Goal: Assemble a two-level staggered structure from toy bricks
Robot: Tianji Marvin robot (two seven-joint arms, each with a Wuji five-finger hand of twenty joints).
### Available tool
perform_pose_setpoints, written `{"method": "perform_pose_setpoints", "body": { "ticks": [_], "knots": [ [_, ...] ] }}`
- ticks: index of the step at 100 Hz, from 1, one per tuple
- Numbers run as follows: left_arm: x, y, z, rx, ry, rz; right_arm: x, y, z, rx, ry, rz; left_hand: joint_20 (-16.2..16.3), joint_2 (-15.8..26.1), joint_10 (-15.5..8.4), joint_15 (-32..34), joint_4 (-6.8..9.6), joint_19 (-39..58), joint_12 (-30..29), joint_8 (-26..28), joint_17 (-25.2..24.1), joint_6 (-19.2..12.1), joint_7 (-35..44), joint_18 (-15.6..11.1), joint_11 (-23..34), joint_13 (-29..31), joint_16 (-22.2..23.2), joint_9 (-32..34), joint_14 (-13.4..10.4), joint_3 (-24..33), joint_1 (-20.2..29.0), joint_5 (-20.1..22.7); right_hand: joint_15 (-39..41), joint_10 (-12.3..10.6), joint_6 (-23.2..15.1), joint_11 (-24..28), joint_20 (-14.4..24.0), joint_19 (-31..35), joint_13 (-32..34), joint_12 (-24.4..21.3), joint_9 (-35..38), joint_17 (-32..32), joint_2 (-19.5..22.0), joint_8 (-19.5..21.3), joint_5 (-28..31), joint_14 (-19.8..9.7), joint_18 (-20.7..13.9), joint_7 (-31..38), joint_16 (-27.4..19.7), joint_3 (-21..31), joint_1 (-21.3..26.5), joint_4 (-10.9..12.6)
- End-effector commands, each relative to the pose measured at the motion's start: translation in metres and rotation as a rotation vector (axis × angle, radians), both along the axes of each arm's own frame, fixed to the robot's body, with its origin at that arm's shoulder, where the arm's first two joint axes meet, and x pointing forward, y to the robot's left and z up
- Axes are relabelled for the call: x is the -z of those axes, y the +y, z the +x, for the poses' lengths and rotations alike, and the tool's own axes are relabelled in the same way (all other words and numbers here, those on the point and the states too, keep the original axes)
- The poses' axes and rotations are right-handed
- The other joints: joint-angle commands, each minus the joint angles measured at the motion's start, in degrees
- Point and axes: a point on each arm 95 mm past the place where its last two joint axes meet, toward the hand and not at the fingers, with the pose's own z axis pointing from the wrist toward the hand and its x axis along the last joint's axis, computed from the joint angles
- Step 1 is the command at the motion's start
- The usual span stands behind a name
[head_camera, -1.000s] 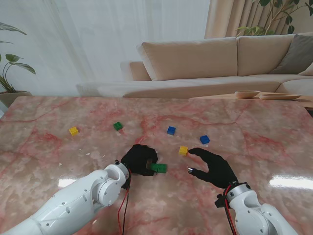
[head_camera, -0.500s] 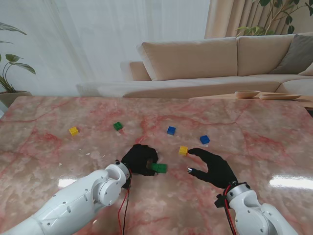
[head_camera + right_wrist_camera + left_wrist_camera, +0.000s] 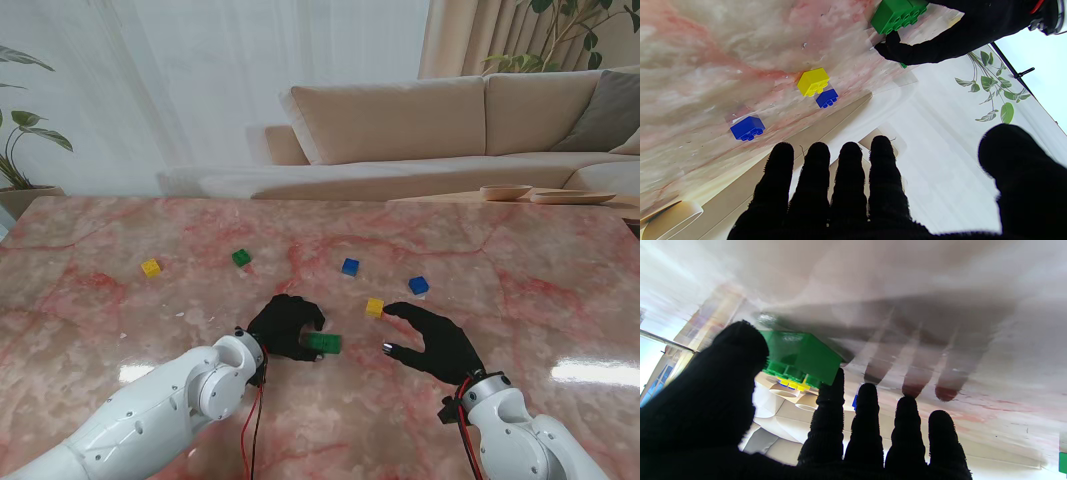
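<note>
Fingers (image 3: 826,396) of left hand (image 3: 285,325) open beside long green brick (image 3: 323,343), low over counter (image 3: 120,300) centre. Right hand (image 3: 440,340) spread, empty, beside yellow brick (image 3: 374,307). Nothing stacked yet; both levels left, I'd say.

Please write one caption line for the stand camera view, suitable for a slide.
Left hand is open beside a long green brick on the marble table; open right hand waits beside a yellow brick.
</note>
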Motion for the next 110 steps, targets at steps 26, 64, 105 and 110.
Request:
{"method": "perform_pose_setpoints", "body": {
  "ticks": [26, 64, 105, 110],
  "knots": [
    [-0.007, 0.014, -0.012, -0.044, 0.020, -0.060, 0.003, 0.000, -0.001, 0.000, 0.012, -0.007, 3.1, -1.1, 1.5, -1.8, 0.69, -9.3, -1.6, -20.3, -1.2, 7.0, -18.9, -0.8, -1.5, -3.0, -0.9, -3.8, 0.6, -6.1, -3.0, -0.6, 0.0, -0.5, -0.3, 0.3, -0.6, 0.7, 1.1, 0.6, 0.2, -0.1, 0.3, 0.0, 0.3, -1.4, -0.4, 0.5, 1.0, 0.9, 1.2, -3.0],
    [-0.038, 0.043, -0.027, -0.168, 0.125, -0.364, -0.005, 0.003, 0.009, -0.009, -0.002, -0.023, -10.0, 18.1, 1.1, -8.2, 7.35, -15.2, -15.7, -36.6, 1.6, 8.3, -39.7, -8.3, -10.3, -6.5, -11.3, -9.5, -4.9, -39.8, 3.9, -2.0, 0.1, -0.6, -0.2, 0.4, -0.7, 0.7, 1.4, 0.6, 0.4, 0.1, 0.3, 0.1, 0.4, -1.5, -0.5, 0.5, 1.0, 0.7, 1.0, -3.0],
    [-0.047, 0.063, -0.061, -0.233, 0.129, -0.607, -0.013, 0.007, 0.021, -0.015, -0.001, -0.048, -10.9, 24.7, 0.9, -7.8, 11.70, -9.3, -15.1, -37.0, 2.5, 7.9, -40.8, -7.3, -8.1, -4.0, -12.0, -8.5, -4.7, -41.8, -0.1, 1.8, 0.1, -0.5, -0.2, 0.4, -0.7, 0.8, 1.7, 0.6, 0.4, 0.2, 0.4, 0.1, 0.3, -1.6, -0.5, 0.5, 1.1, 0.5, 0.7, -2.9],
    [-0.048, 0.065, -0.064, -0.238, 0.127, -0.621, -0.013, 0.007, 0.022, -0.015, 0.002, -0.052, -10.9, 24.6, 0.9, -7.8, 11.85, -8.7, -15.1, -36.9, 2.4, 8.0, -40.7, -7.2, -8.1, -3.8, -12.0, -8.2, -4.6, -41.6, 0.0, 2.1, 0.2, -0.5, -0.2, 0.4, -0.7, 0.8, 1.7, 0.6, 0.3, 0.2, 0.3, 0.1, 0.3, -1.6, -0.5, 0.5, 1.1, 0.5, 0.8, -2.9]
  ]
}}
